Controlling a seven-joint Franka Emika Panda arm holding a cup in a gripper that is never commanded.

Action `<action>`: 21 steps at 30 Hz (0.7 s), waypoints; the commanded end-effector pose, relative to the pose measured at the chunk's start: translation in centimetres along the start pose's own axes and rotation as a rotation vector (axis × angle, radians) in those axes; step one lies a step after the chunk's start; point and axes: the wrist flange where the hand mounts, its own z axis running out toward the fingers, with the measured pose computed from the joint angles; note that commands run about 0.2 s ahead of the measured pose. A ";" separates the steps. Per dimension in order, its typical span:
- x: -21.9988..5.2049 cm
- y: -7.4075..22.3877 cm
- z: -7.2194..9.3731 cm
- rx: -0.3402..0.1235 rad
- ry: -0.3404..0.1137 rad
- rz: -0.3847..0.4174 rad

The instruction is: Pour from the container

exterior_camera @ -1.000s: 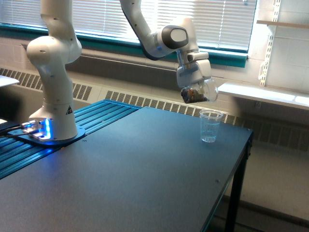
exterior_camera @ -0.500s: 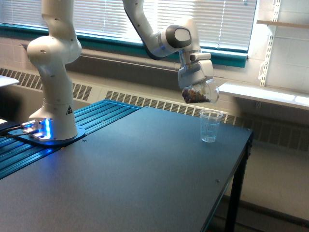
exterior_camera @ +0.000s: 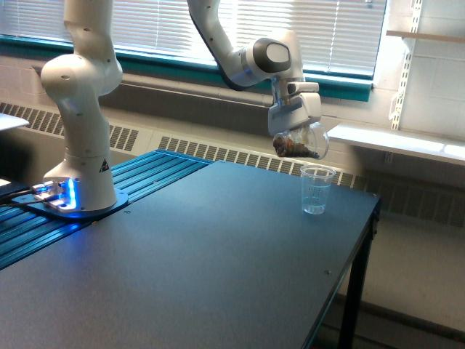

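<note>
Your gripper (exterior_camera: 296,134) sat right of centre in the upper half of the frame, clamped around one clear, rounded glass mug (exterior_camera: 304,142). The mug was tipped over toward the exterior view's right, hanging in the air above the table. Inside it you had a dark brown, lumpy load (exterior_camera: 291,146), heaped against the lower side; what the stuff was could not be told. The fingers themselves were hidden behind the white, blocky hand housing.

Just below the mug, apart from it, stood one small plastic cup (exterior_camera: 316,190), clear, tapered toward its base, with a thin rolled rim. It stood upright near the far right edge of the table (exterior_camera: 218,276). Whether anything lay in it could not be told.

The tabletop was a dark, matte, slightly grainy slab, flat and square-cornered, filling the lower half of the frame, with one black leg showing at the lower right.

Your arm (exterior_camera: 240,54) was smooth, glossy white with rounded joints and one grey round cap at the wrist. Its thick column (exterior_camera: 81,102) stood at the left on a round base lit blue (exterior_camera: 65,195), set on blue ribbed metal slats.

Behind, white horizontal blinds (exterior_camera: 341,29) covered the window across the top, above a teal sill.
</note>
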 end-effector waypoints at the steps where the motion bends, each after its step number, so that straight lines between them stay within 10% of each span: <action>1: 0.4 -0.9 -0.6 -0.014 0.009 -0.022; 21: 1.3 -2.6 -0.7 -0.052 -0.003 -0.067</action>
